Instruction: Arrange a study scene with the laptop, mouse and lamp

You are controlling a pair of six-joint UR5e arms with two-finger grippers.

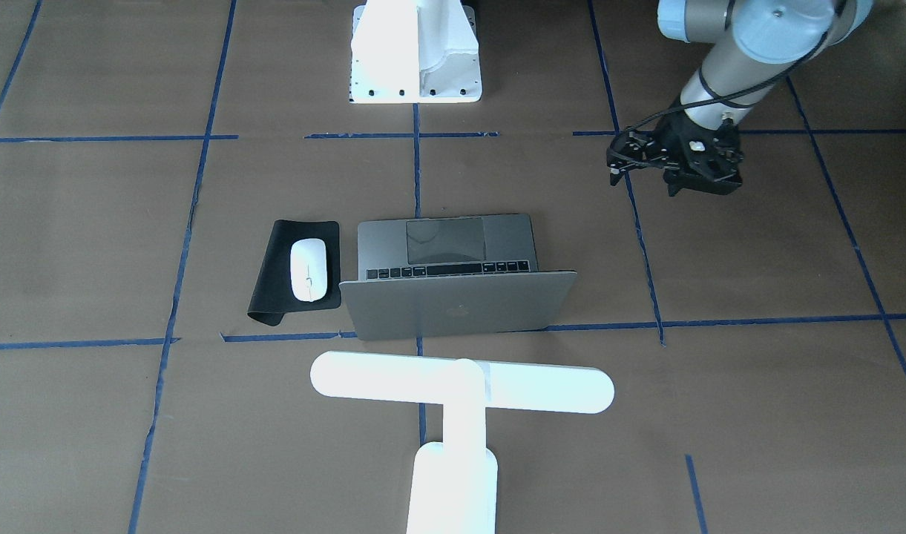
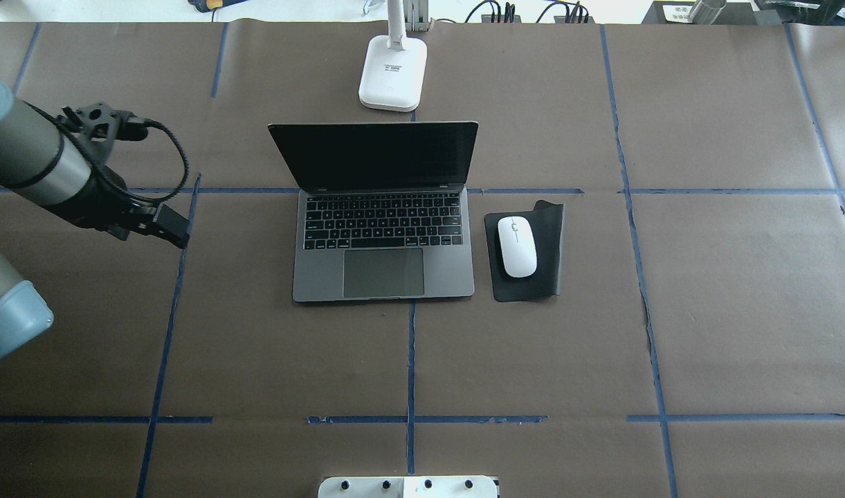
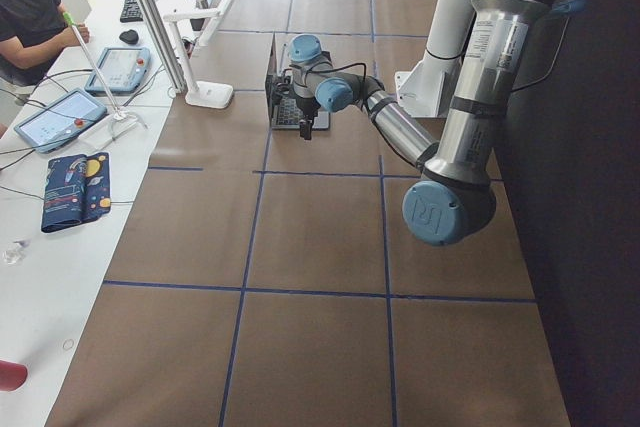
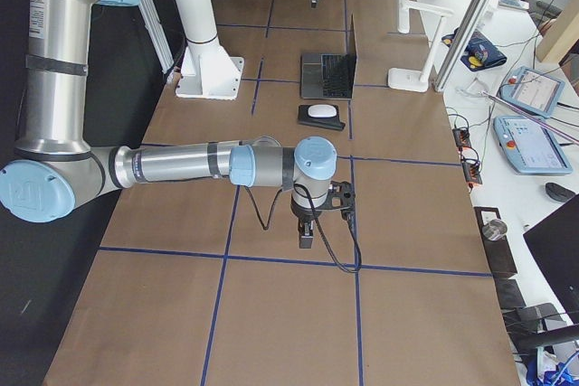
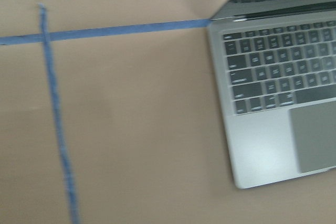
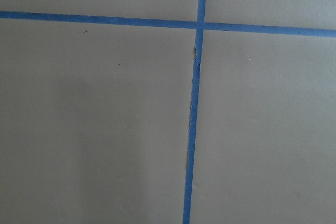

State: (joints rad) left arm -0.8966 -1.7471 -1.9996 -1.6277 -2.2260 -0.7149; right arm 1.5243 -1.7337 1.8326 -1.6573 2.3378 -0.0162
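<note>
The silver-grey laptop [image 1: 460, 304] [image 2: 384, 235] stands open at the table's middle, screen dark. Its left corner fills the right side of the left wrist view [image 5: 273, 103]. The white mouse [image 1: 309, 269] [image 2: 517, 246] lies on a black mat [image 2: 533, 287] just right of the laptop. The white lamp [image 1: 460, 386] stands behind the laptop, its base [image 2: 392, 72] on the table and its bar up on its stem. My left gripper [image 1: 703, 191] [image 2: 173, 232] hangs empty above the table left of the laptop, and looks open. My right gripper [image 4: 308, 241] shows only in the exterior right view, far right of the mouse; I cannot tell whether it is open or closed.
The white bolted pedestal [image 1: 415, 52] [image 2: 408, 487] sits at the robot's side of the table. Blue tape lines [image 6: 194, 119] cross the brown paper. Tablets and cables lie on the white bench [image 4: 525, 133] beyond the lamp. A person [image 3: 30, 7] sits there.
</note>
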